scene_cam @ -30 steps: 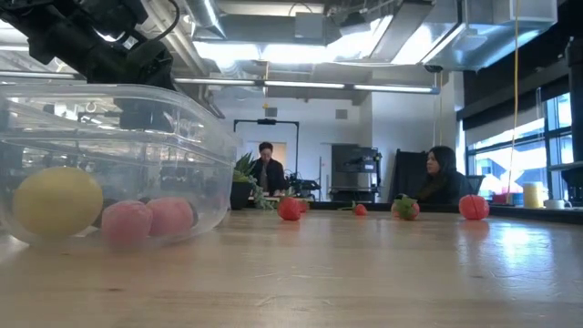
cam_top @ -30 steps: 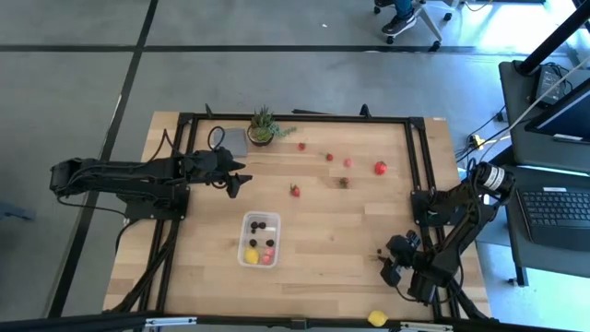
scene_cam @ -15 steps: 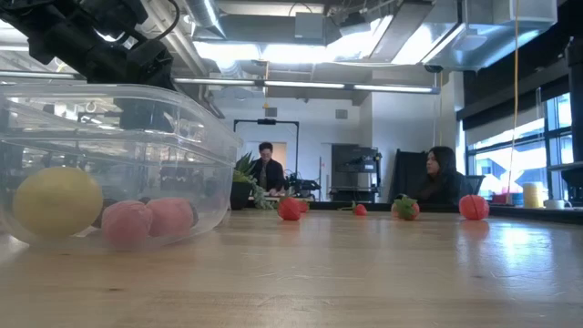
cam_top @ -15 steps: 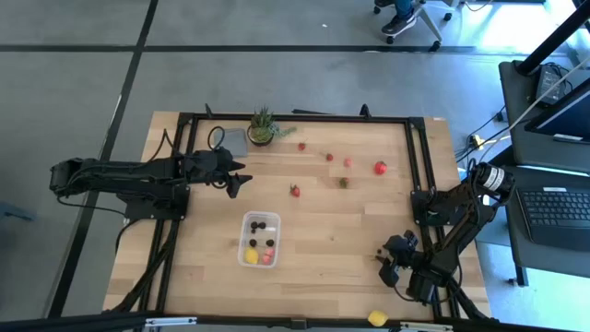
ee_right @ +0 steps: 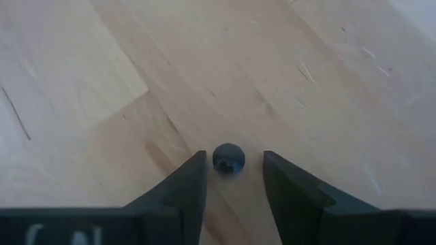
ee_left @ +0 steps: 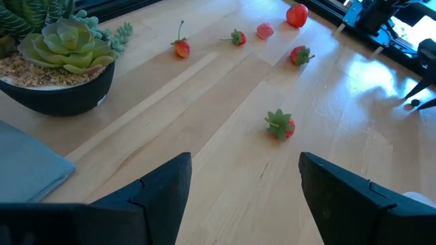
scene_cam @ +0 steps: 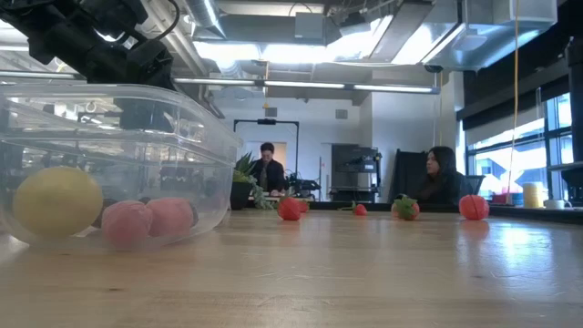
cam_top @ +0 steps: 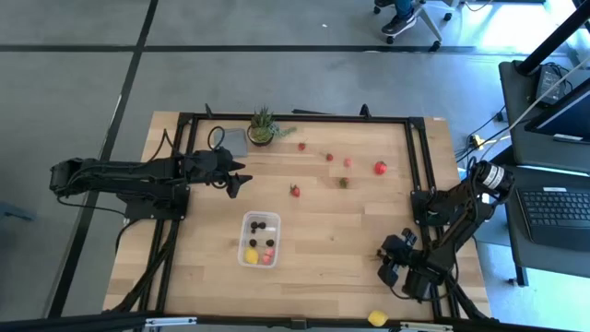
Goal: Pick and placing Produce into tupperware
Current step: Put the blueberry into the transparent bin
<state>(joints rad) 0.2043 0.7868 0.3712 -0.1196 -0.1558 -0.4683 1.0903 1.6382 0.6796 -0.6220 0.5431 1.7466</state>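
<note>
— Where's the right end effector (ee_right: pixel 229 178)?
— Low at the desk's (cam_top: pixel 323 277) five o'clock, fingers narrowly parted around a dark berry (ee_right: pixel 228 158), not yet gripping.
— And the tupperware (cam_top: pixel 261 239)?
— Mid-desk, toward six o'clock; the left end effector (ee_left: pixel 245 184) hovers open.

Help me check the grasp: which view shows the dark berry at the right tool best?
The right wrist view: the dark berry sits on the wood between the right tool's fingers, gaps visible either side. The high view gives only a dark speck at that tool; the low and left wrist views miss it.
</note>
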